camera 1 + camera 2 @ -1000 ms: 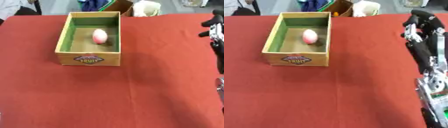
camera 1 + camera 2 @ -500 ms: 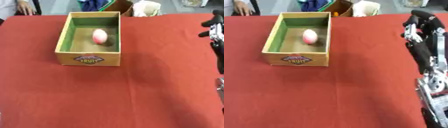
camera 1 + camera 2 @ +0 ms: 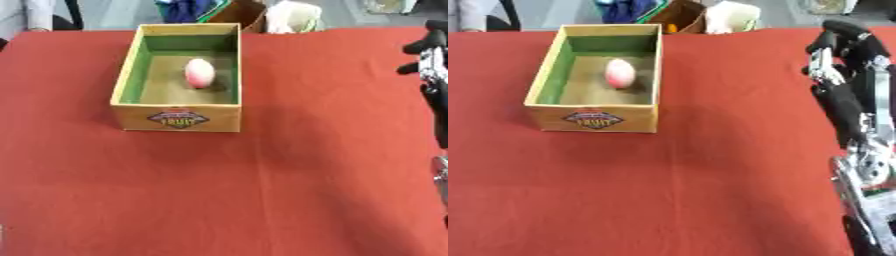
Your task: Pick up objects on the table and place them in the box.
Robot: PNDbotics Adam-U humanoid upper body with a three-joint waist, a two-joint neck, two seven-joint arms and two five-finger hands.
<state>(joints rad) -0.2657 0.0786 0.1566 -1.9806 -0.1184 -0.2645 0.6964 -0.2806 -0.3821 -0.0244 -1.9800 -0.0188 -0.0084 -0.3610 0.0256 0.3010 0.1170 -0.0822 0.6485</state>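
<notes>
A cardboard box [image 3: 179,119] with green inner walls and a fruit label on its front stands on the red table [image 3: 219,195], at the back left of centre. A pink-and-white egg-shaped object [image 3: 199,73] lies inside it, toward the far right side. My right hand [image 3: 846,47] is raised at the right edge, well to the right of the box. Its fingers are relaxed and slightly bent, holding nothing. The forearm [image 3: 859,130] runs down along the right edge. My left hand does not show.
Beyond the table's far edge sit a brown carton [image 3: 682,15] and a white bag [image 3: 732,16]. Red cloth stretches in front of and right of the box.
</notes>
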